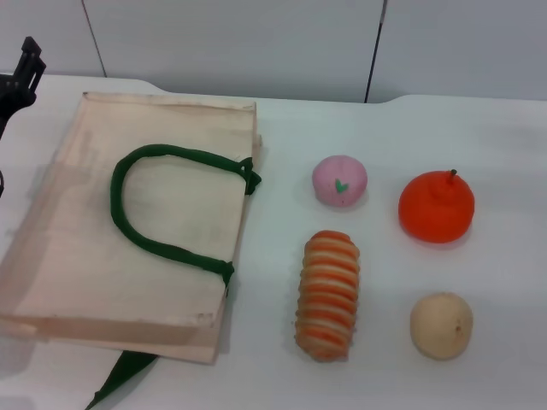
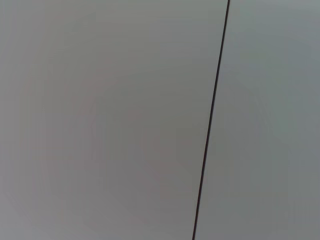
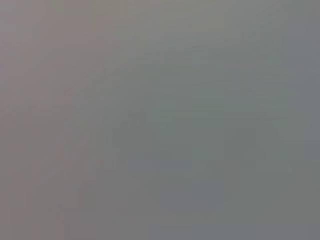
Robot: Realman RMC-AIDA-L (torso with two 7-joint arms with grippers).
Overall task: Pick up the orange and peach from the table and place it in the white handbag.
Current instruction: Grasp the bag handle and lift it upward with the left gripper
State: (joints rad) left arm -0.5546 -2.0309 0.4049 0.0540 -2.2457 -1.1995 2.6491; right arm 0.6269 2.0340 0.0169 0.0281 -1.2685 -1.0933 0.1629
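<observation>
Fruit waits on the tabletop, bag unfilled: nothing of the task is done yet.

The orange (image 1: 436,207) sits at the right of the white tabletop (image 1: 504,137), with the peach (image 1: 340,180) just to its left and slightly farther back; both lie well apart from the white handbag (image 1: 77,256), which rests flat on the left with its green handle (image 1: 162,205) looped on top. A striped bread roll (image 1: 326,294) and a pale tan fruit (image 1: 441,325) lie nearer, untouched. Only a dark part of the left pincer (image 1: 19,81) shows at the far left edge, away from the fruit; whether it is wide or narrow cannot be told. The right pincer is nowhere in sight, and both wrist views show only blank grey wall. Both pickups and both placements appear to remain.
</observation>
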